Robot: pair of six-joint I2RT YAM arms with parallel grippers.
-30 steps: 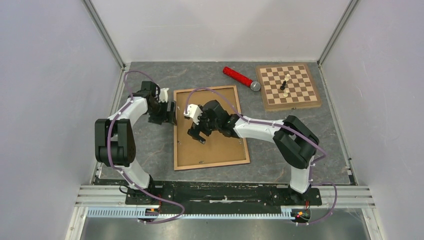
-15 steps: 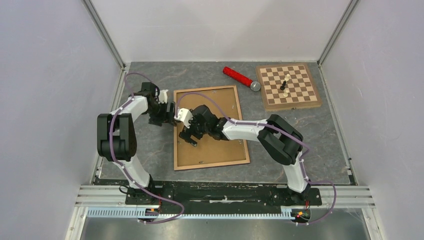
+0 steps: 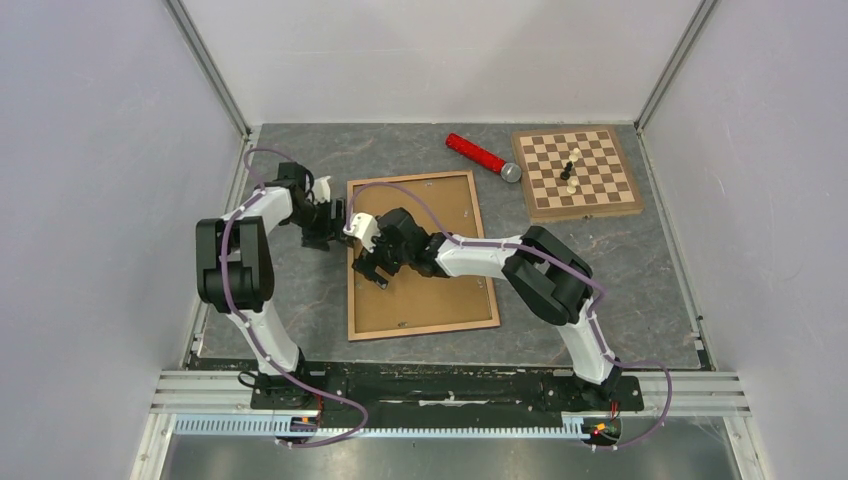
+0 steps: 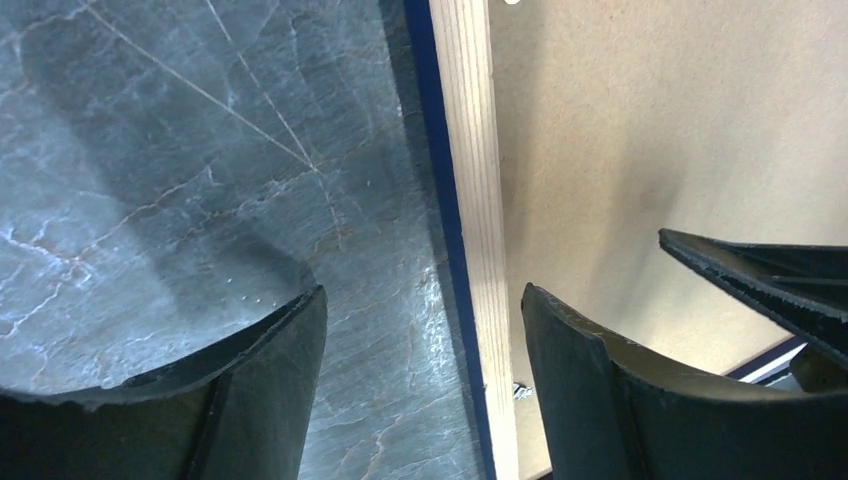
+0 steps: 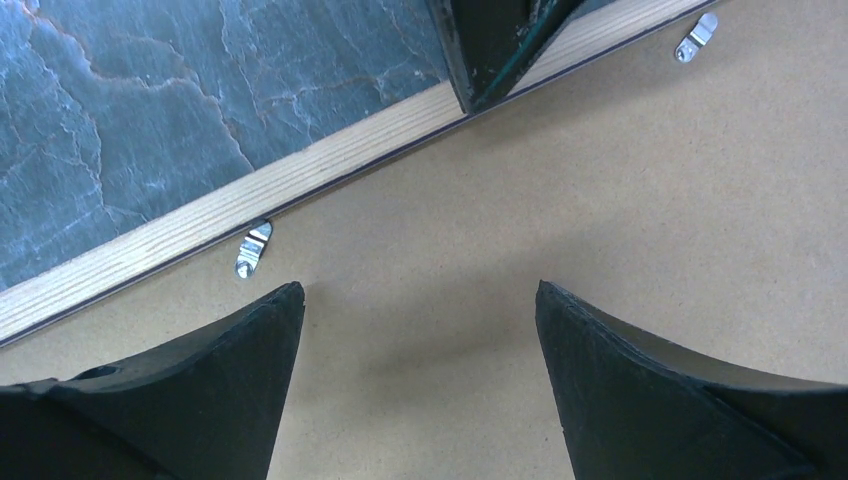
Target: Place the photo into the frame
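The frame (image 3: pixel 425 330) lies flat on the grey table with its light wood face up and a thin dark blue edge (image 4: pixel 440 200) showing. A plain brown fibreboard backing (image 3: pixel 440 295) with small metal clips (image 5: pixel 252 248) fills it. The photo is hidden. My left gripper (image 3: pixel 338 222) is open astride the frame's left rail (image 4: pixel 478 200): one finger hangs over the table, the other over the backing (image 4: pixel 640 130). My right gripper (image 3: pixel 372 270) is open just above the backing (image 5: pixel 600 200) close to that rail (image 5: pixel 200 225), with nothing between its fingers.
A wooden chessboard (image 3: pixel 610 200) with three chess pieces (image 3: pixel 569 172) sits at the back right. A red cylinder with a grey end (image 3: pixel 480 156) lies between it and the frame's far corner. Grey walls close in the table on three sides.
My right gripper has edged slightly left toward the frame's left rail, close to the left gripper. The left gripper edged slightly farther along the rail, and both jaws narrowed a little.
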